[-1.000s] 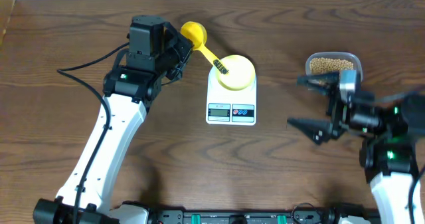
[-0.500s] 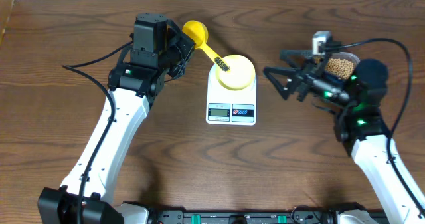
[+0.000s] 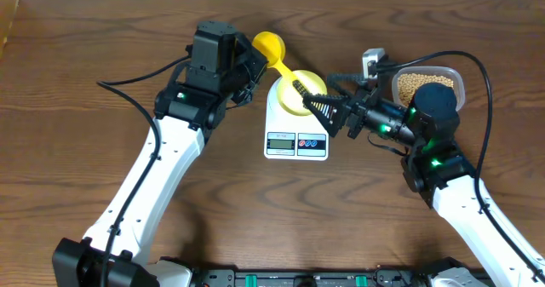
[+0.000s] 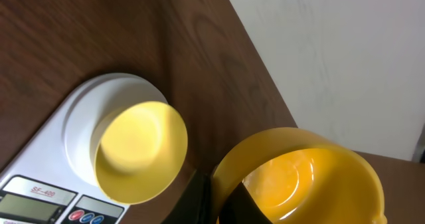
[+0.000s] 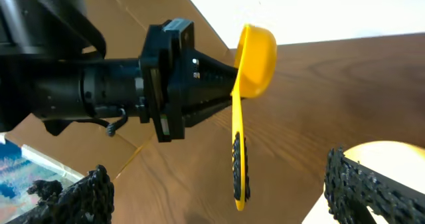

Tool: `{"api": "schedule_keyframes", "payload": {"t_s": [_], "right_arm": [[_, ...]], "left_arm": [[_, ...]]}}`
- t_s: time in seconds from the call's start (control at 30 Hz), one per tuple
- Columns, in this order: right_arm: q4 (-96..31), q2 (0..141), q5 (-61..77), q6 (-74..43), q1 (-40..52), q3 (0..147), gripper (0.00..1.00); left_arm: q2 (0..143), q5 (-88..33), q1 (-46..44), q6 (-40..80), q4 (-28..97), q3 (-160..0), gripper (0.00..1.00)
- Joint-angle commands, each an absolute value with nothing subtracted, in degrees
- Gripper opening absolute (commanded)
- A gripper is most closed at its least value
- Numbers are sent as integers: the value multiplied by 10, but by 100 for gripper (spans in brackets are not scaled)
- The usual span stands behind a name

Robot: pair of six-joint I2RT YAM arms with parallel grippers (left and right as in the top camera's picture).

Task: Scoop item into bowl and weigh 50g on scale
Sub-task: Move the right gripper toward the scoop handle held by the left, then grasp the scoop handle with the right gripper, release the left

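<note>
handover judged in hand: scoop (image 3: 271, 45) clamped by left pincer (image 5: 226, 84), right pincer (image 3: 311, 95) spread apart. closure on handle (image 5: 237, 157) is needed next.

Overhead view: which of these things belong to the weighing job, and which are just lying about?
For the job: beans, tub, scoop, bowl, scale.
Just lying about: nothing.

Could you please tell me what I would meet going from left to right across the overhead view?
Left gripper → scale → clear container with beans. The yellow scoop, bowl and right gripper overlap the scale, so I leave them out.
</note>
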State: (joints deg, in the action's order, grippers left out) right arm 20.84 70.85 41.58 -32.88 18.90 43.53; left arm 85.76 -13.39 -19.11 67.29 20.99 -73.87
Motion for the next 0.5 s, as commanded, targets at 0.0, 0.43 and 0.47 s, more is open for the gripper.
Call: {"api": "schedule_keyframes", "payload": {"t_s": [0.0,0.43,0.47], "right_arm": [[207,705,426,-336,185,449,99],[197,705,309,-422,185,449,65],[197,705,307,-422,185,449,61]], "left_arm": [[859,-126,-200,698,209,-742,8],[859,-145,-236,834,231,-742,8],[859,-146,-236,835,231,-742,8]]}}
